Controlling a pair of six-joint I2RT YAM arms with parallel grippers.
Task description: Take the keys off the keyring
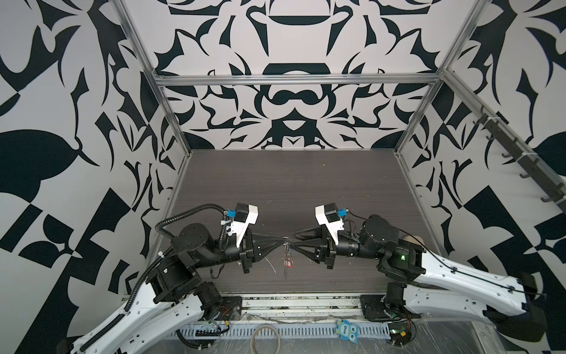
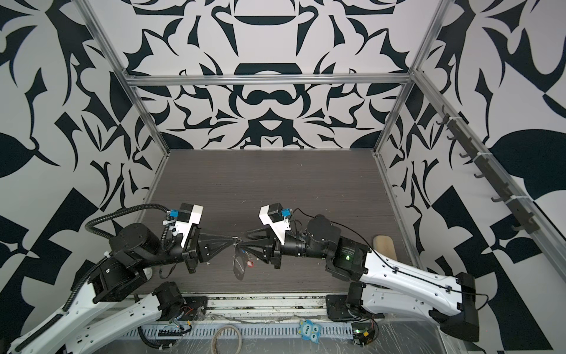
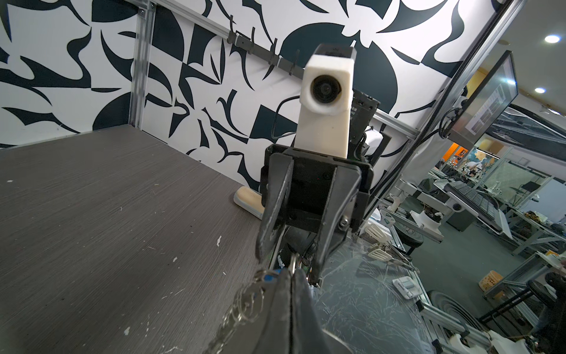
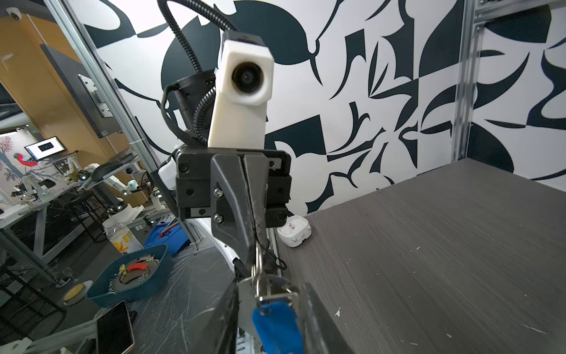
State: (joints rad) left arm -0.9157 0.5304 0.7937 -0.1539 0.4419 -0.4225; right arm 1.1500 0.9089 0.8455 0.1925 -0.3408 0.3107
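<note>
Both arms met over the middle of the dark tabletop [image 1: 275, 190], hands tip to tip and raised off the surface. The left hand [image 1: 283, 240] was clamped tight on the keyring [image 2: 238, 266], pinching one of the split rings [image 4: 258, 262] along its top edge, so the grey plate hung down below the fingertips. The red-tagged key [image 2: 250, 263] dangled beside the plate, on the side toward the right arm. The right hand [image 1: 292, 240] faced the left one with its fingers [image 3: 272, 208] standing partly apart. The blue-tagged key [image 4: 275, 328] lay in the gap between them, with silver metal showing above the tag, up by the ring. Whether those fingers actually pressed on the blue tag or merely bracketed it could not be told from any view. A small white clock [image 4: 294, 230] sat at the tabletop's left edge by the wall. A tan loop of cord [image 1: 266, 337] lay on the front ledge, well apart from the hands.
</note>
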